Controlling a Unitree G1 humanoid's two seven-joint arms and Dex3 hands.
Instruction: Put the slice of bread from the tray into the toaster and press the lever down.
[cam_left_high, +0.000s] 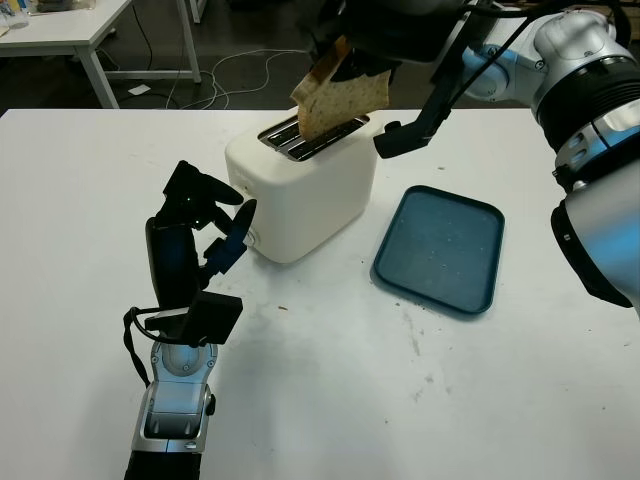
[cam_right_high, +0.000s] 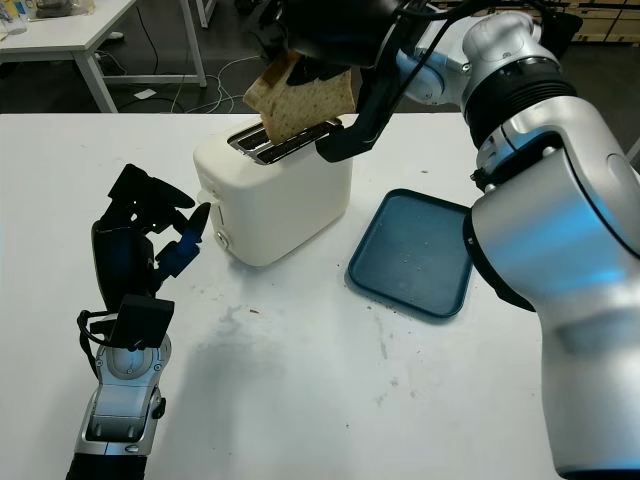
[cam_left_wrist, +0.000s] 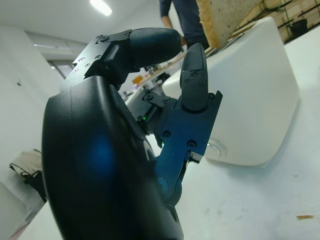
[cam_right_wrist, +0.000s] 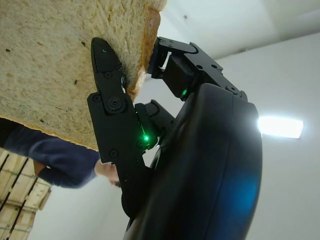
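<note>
Brown-crusted slice of bread (cam_left_high: 340, 100) at top middle | right hand (cam_left_high: 365, 50) pinches it, corner aimed into white plastic toaster (cam_left_high: 300, 185) slot | left hand (cam_left_high: 205, 225) closed beside toaster, near lever | dark blue tray (cam_left_high: 440, 250) bare

The bread (cam_left_high: 340, 100) is light tan with a darker brown crust. The toaster (cam_left_high: 300, 190) is creamy white with shiny silver slots. The tray (cam_left_high: 440, 250) at the right is dark blue-green with tiny pale specks. The table (cam_left_high: 330, 400) is white with small dark marks. Both hands, left hand (cam_left_high: 205, 235) and right hand (cam_right_wrist: 165, 125), are black
</note>
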